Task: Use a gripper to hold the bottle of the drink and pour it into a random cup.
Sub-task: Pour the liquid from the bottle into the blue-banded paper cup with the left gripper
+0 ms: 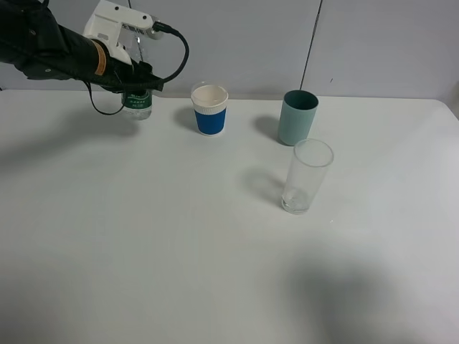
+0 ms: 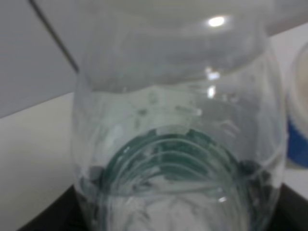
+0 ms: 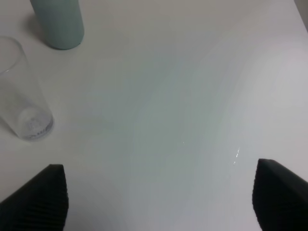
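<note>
At the back left of the table, in the exterior view, my left gripper (image 1: 138, 84) is shut on the small clear bottle (image 1: 138, 106) with the dark green label. The bottle stands upright, its top hidden by the hand. It fills the left wrist view as the bottle (image 2: 173, 144), with black fingers (image 2: 45, 216) at its sides; the drink inside is too clear to make out. The white cup (image 1: 210, 110) with a blue band stands just right of the bottle and shows as the cup (image 2: 298, 120). My right gripper (image 3: 160, 166) is open over bare table.
A teal cup (image 1: 297, 117) stands at the back right of centre, with a tall clear glass (image 1: 307, 176) in front of it. Both show in the right wrist view, the teal cup (image 3: 57, 21) and the glass (image 3: 21, 91). A grey wall runs behind the table.
</note>
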Robot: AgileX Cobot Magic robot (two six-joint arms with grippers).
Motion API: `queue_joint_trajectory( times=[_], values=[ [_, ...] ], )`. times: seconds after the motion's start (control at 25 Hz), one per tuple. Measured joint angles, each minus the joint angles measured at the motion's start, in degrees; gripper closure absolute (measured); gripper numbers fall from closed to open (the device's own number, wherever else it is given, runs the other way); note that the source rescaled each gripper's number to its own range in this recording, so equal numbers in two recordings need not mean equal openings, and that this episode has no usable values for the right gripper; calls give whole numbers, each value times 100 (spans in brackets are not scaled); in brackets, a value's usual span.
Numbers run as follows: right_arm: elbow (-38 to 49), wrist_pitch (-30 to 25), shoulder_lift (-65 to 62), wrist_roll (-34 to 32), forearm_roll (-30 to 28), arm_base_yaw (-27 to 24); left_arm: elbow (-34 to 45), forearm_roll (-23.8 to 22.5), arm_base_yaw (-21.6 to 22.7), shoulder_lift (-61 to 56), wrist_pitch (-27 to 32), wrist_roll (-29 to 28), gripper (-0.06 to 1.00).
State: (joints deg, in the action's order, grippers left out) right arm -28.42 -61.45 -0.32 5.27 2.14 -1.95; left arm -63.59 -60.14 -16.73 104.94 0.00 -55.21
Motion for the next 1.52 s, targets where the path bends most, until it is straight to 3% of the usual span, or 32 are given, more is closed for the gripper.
queue_joint_trajectory(
  times=[0.24,0.36,0.6,1.28,1.52],
  values=[
    [0,0,0,0,0,0,-11,-1983,-179,0,935,-1757,94],
    [0,0,0,0,0,0,-11,-2781,-388,0,1305,-2354,94],
    [0,0,0,0,0,0,-11,-3646,-785,0,2031,-2928,94],
    [0,0,0,0,0,0,-235,-3856,-1258,747,3222,-3028,94],
    [0,0,0,0,0,0,-593,-3869,-1602,1069,3479,-2645,94]
  ],
)
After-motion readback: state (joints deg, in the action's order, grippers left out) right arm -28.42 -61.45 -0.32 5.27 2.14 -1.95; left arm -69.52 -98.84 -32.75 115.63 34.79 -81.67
